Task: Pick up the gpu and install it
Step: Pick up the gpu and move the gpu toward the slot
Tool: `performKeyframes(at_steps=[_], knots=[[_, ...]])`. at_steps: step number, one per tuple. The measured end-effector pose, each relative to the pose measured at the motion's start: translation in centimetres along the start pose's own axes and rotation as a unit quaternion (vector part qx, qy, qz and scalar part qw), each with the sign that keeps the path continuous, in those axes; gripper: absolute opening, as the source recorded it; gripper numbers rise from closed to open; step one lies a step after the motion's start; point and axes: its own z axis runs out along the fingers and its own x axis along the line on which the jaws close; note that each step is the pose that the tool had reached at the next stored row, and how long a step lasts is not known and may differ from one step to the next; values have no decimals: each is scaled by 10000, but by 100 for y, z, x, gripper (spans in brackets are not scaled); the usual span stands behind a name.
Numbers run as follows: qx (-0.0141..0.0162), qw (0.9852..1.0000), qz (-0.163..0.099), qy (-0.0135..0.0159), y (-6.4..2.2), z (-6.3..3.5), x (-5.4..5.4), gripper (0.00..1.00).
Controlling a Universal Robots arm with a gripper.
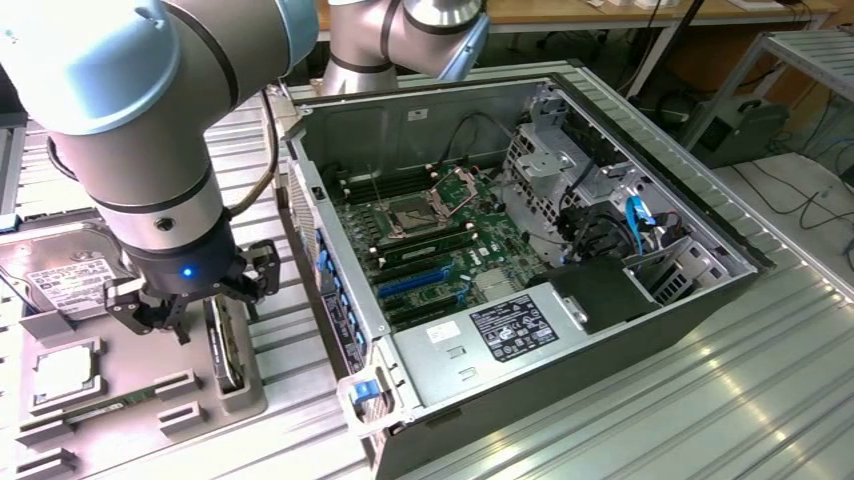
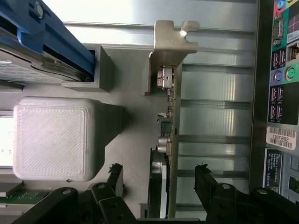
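1. Right now the gripper [image 1: 194,305] hangs over the grey tray [image 1: 254,400] on the exterior view's left, just beside the open computer case [image 1: 534,250].
2. Its jaws stand wide apart and hold nothing.
3. The gpu [image 2: 170,130] stands on edge in a slot of that tray, directly below the gripper and outside the case.
4. In the wrist view, the card's thin edge runs straight through the gap between the two fingers [image 2: 205,186], with one flat face turned to each. Its long axis therefore lies across the direction in which the jaws close.
5. The card sits roughly midway between the two fingers.
6. The fingers straddle the fan end, while the silver bracket [image 2: 173,42] is at the far end, away from them.
7. No finger appears to touch the card, though I cannot tell how high above it they are.
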Motion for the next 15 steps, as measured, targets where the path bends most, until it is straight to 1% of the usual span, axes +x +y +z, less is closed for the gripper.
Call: performKeyframes(at_steps=[6,7,8,9,11,12,13,14,15], knots=[[0,10000,0,1,0,1,-1,72],[0,10000,0,1,0,1,0,64],[0,10000,0,1,0,1,-1,64],[0,10000,0,1,0,1,0,57],[-1,10000,0,0,0,1,-1,57],[-1,10000,0,0,0,1,0,56],[-1,10000,0,0,0,1,-1,49],[0,10000,0,1,0,1,-1,49],[0,10000,0,0,0,1,0,42]])
